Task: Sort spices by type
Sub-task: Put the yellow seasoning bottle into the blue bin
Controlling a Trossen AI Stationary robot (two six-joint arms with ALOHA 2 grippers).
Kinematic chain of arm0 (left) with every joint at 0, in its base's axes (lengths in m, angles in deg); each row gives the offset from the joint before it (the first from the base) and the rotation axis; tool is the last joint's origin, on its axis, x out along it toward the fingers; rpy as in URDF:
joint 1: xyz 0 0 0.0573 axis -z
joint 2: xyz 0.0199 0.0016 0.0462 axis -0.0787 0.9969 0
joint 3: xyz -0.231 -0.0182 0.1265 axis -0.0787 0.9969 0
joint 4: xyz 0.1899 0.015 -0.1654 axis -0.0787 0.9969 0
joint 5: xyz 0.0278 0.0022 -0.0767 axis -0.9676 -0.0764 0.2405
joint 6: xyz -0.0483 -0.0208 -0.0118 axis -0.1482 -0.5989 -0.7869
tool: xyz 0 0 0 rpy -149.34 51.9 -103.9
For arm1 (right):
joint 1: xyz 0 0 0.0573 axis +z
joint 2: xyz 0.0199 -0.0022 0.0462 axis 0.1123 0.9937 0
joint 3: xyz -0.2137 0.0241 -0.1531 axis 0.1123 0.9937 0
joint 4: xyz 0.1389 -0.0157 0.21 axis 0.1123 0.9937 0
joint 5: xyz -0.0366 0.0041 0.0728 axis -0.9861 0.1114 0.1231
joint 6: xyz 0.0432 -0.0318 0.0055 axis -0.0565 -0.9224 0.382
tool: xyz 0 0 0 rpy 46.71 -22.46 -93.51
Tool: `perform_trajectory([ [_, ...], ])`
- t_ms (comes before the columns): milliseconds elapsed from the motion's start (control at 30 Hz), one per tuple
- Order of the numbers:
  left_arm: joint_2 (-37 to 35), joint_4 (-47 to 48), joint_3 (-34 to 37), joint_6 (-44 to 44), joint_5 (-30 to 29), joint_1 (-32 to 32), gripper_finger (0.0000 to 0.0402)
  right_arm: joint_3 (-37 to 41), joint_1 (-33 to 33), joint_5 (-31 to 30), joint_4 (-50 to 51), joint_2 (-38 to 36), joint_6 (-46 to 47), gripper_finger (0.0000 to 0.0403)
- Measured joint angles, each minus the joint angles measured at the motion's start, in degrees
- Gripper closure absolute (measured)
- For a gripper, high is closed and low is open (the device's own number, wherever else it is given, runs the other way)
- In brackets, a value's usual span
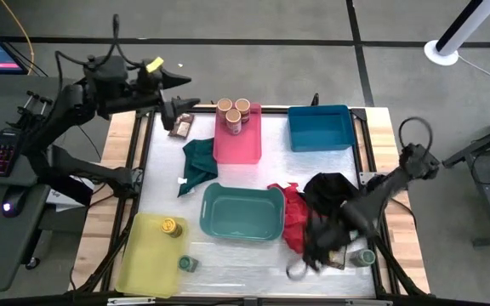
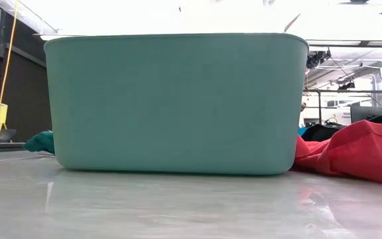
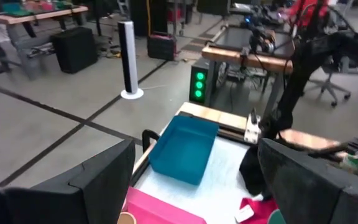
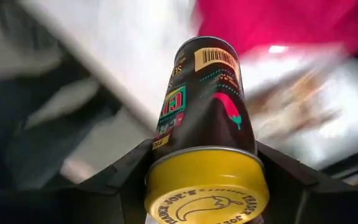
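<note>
Beside the red cloth (image 1: 293,217), my right gripper (image 4: 207,180) clamps a yellow-lidded spice jar (image 4: 205,134); my left gripper (image 3: 194,180) gapes empty.

Dark jointed arms (image 1: 83,93), black cables.

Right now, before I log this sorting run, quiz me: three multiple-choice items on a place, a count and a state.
1. The tan-lidded jars stand in: A) pink bin B) blue bin C) teal bin
2. Tan-lidded jars in view: A) one B) three C) five
3. The right gripper is: A) open, empty B) shut on the yellow-lidded jar C) shut on a cloth

Answers: 1 A, they cluster at one end of the pink bin; 2 B, three lids show from above; 3 B, its wrist view shows the fingers clamping the jar.
</note>
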Motion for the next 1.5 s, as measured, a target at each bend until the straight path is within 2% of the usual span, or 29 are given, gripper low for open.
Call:
perform_trajectory([
  [200, -1.43, 0.64, 0.00, -1.85, 0.06, -0.21, 0.0076, -12.85, -19.56, -18.72, 17.06, -2.08, -19.97, 0.0184],
  [267, -1.34, 0.94, -0.02, -2.84, 0.05, -0.21, 0.0076, -15.83, -28.06, -24.35, 19.01, -2.13, -28.15, 0.0184],
  [333, -0.89, 1.28, -0.01, -3.89, 0.30, -0.21, 0.0076, -17.56, -36.90, -27.26, 17.90, -2.12, -35.59, 0.0184],
  [467, -0.09, 2.91, -0.02, -6.90, 0.41, 0.02, 0.0076, -17.65, -54.10, -28.34, 17.33, -1.47, -47.07, 0.0184],
  [567, 0.49, 4.27, -0.02, -8.68, 0.36, 1.53, 0.0076, -13.61, -65.91, -27.03, 16.46, -1.18, -52.63, 0.0184],
  [700, 1.08, 4.61, -0.02, -10.80, 0.43, 4.53, 0.0076, -5.82, -78.79, -22.59, 15.90, -1.16, -57.77, 0.0184],
  [800, 1.45, 4.20, -0.02, -12.18, -0.16, 6.86, 0.0076, -0.07, -86.00, -20.57, 15.14, -1.07, -61.67, 0.0184],
  [933, 1.90, 4.11, -0.02, -13.36, -3.08, 9.51, 0.0076, 5.53, -92.69, -18.37, 10.26, -1.07, -64.41, 0.0184],
  [1067, 2.36, 4.05, -0.02, -14.84, -5.87, 11.11, 0.0076, 8.96, -96.07, -15.37, 4.10, -1.09, -65.11, 0.0184],
  [1200, 2.67, 3.98, -0.02, -15.77, -7.05, 11.89, 0.0076, 10.09, -98.15, -13.47, 0.49, 0.29, -64.35, 0.0184],
  [1500, 2.70, 3.98, -0.02, -17.79, -7.81, 11.96, 0.0076, 9.64, -99.16, -10.22, 0.11, 7.86, -63.60, 0.0184],
])
